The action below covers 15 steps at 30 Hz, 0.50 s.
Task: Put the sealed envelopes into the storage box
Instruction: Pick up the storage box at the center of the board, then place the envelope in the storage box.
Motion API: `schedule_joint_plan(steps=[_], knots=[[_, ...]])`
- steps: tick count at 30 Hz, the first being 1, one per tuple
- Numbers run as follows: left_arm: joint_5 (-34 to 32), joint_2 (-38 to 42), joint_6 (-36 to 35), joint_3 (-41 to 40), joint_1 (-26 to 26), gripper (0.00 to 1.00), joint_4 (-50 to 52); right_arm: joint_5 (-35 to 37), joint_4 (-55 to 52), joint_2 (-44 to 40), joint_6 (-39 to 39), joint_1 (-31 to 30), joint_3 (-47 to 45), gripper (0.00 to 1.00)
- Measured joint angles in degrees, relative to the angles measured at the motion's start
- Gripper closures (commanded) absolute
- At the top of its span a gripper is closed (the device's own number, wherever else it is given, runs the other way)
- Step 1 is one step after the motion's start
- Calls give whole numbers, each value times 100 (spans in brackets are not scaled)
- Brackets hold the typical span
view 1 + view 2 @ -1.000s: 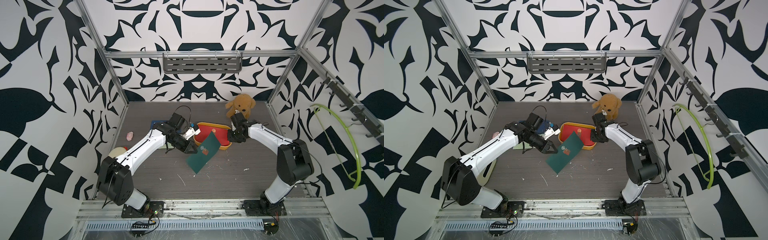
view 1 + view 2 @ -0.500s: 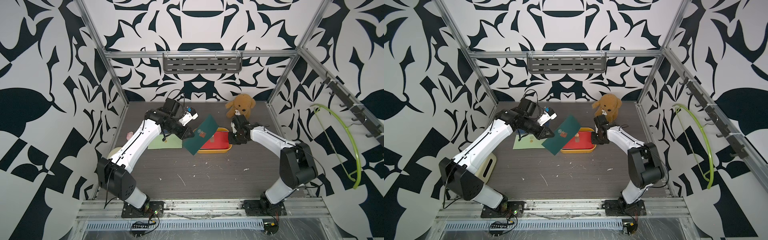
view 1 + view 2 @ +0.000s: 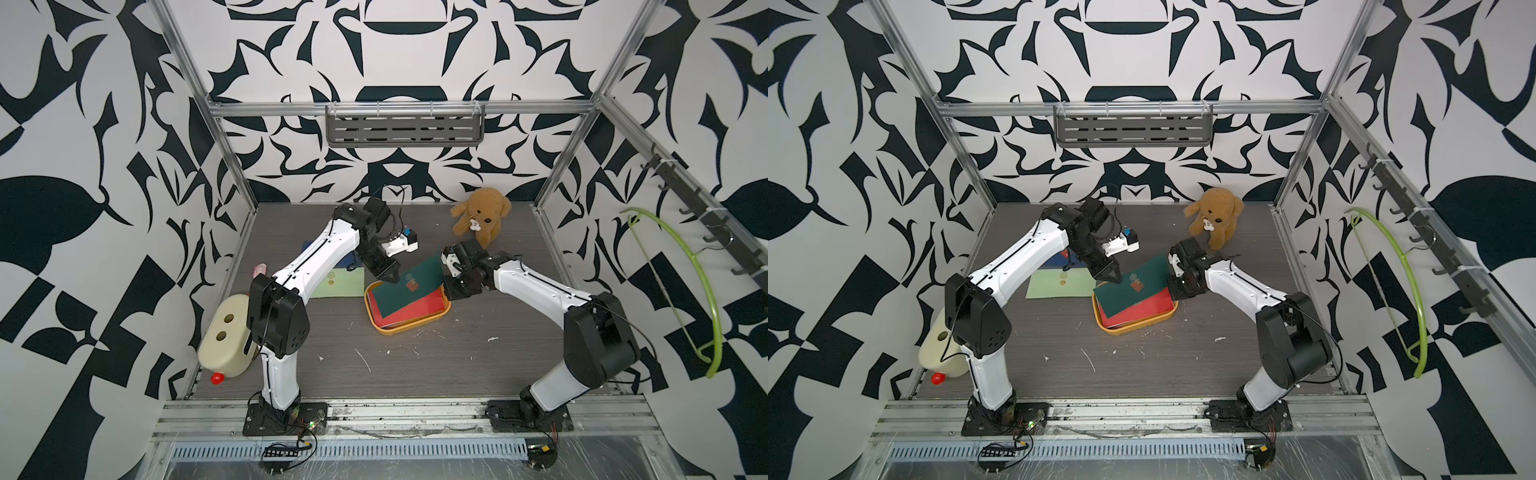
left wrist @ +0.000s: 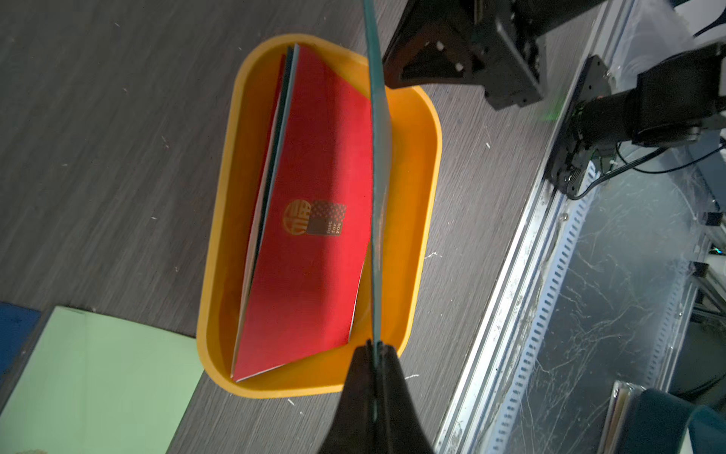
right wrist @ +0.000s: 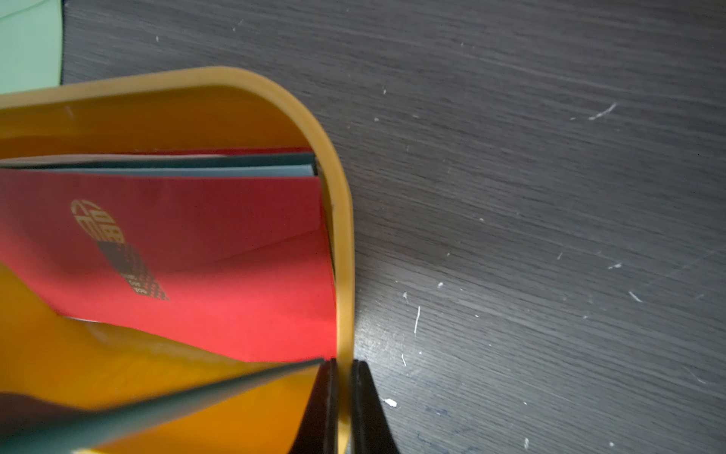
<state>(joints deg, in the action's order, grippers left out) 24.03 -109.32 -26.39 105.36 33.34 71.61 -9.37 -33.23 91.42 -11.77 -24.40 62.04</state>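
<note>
Evidently the dark green envelope (image 3: 419, 270) is light, thin, pliant paper, liable to bow or slip; it is judged best taken at a corner or edge, clear of the sticker seal. It is pinched at one edge by the closed left fingers (image 4: 357, 393) and slanted over the storage box (image 4: 220, 255), above the red envelope (image 4: 314, 255) lying inside. The right fingers (image 5: 324, 401) are clamped narrowly across the box's rim, one inside, one outside. A light green envelope (image 3: 338, 284) is noted on the tabletop (image 3: 415, 365) just beside the box.
</note>
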Motion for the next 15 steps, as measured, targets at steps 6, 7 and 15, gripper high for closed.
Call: schedule_joint_plan(steps=[6,7,15], knots=[[-234,-203,-146,-4,0,100,39,-37,-20,-33,37,-15,0,98],[-280,-243,-160,-9,0,100,26,-44,-24,-37,39,-26,0,98],[-566,-601,-201,-103,0,100,-225,-48,-79,-42,39,-114,0,98]])
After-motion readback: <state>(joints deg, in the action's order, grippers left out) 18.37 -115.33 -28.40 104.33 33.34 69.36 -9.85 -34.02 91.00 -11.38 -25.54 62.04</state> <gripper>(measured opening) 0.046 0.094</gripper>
